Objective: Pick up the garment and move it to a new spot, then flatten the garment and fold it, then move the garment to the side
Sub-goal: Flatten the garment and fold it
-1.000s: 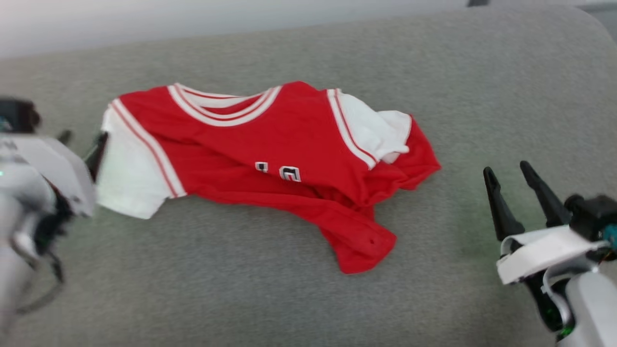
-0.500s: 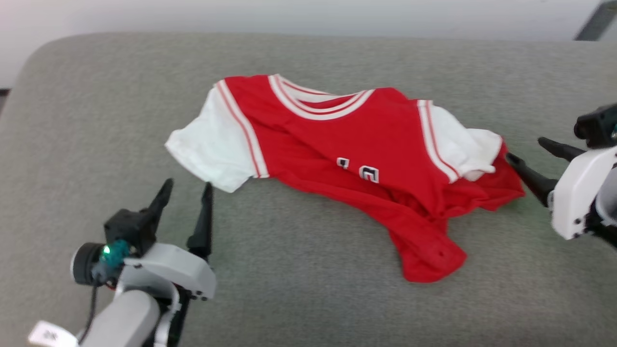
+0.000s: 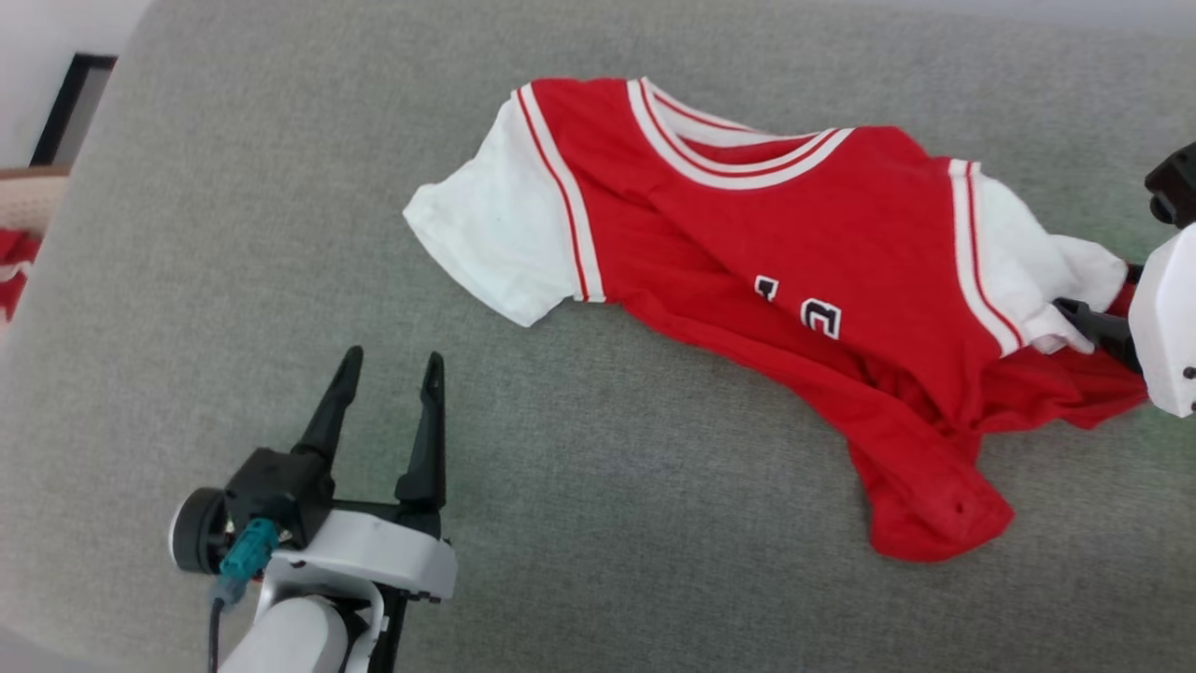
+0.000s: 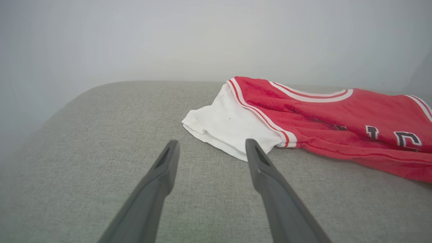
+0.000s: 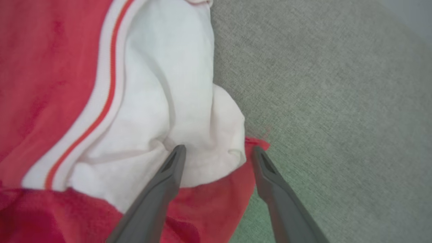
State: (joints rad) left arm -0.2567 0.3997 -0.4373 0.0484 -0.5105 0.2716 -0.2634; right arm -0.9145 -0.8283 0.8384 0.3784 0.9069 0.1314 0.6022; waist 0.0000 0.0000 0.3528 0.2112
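Garment (image 3: pixel 794 243): a red jersey-style T-shirt with white sleeves lies on a grey cushion (image 3: pixel 607 523), towards the far right of the cushion in the head view. Its front faces up, with the red-and-white striped collar (image 3: pixel 738 150) at the far side. It is not flat. The body is creased and folded over itself, so only parts of the black, white-outlined lettering (image 3: pixel 805 308) show, and a bunched strip of red hem trails towards the near right. One white sleeve (image 3: pixel 495 234) is spread out on the robot's left. The other sleeve is crumpled at the right edge over a fold of red cloth.

The left end effector (image 3: pixel 392 357) hovers low over bare cushion, near the spread sleeve but clear of it. Its two dark fingers are wide apart with nothing between them. The left wrist view shows the same: the fingers of the left end effector (image 4: pixel 212 143) are parted, and the garment (image 4: pixel 337 111) lies just ahead and to the right.

The right end effector (image 3: pixel 1098 292) is at the crumpled sleeve. In the right wrist view the right end effector (image 5: pixel 218 147) has its fingers spread. One tip sits over the white cloth of the garment (image 5: pixel 50 84) and the other at the red edge beside the cushion, not pinched together.
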